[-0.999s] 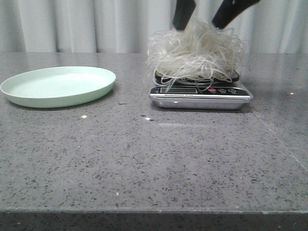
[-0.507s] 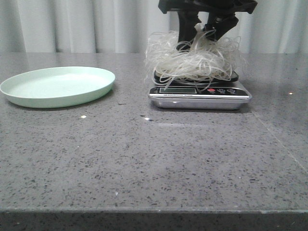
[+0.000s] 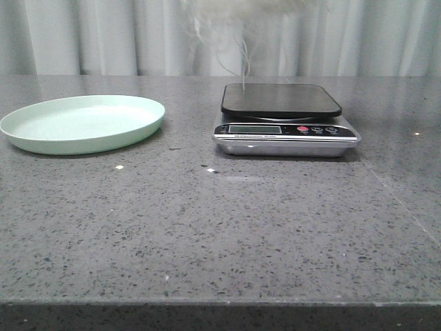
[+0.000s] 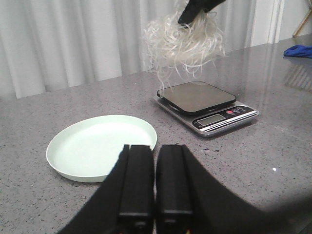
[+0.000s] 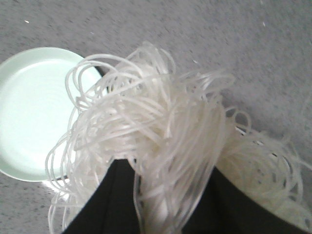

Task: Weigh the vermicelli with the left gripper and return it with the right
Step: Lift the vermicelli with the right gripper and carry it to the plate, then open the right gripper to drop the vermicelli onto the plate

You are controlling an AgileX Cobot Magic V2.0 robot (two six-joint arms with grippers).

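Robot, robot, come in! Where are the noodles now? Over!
Right gripper shut on vermicelli, lifted above the scale. Left gripper shut, holding nothing. Plate bare, path open.

Our left gripper [image 4: 155, 187] sits at the bottom centre of the left wrist frame, fingers [image 4: 139, 180] pressed together, holding nothing. Our right gripper [image 5: 168, 195] is at the bottom of the right wrist frame, clamped on the vermicelli [image 5: 161, 146]; its dark tip [image 4: 195, 9] shows at the top of the left wrist frame, raised.
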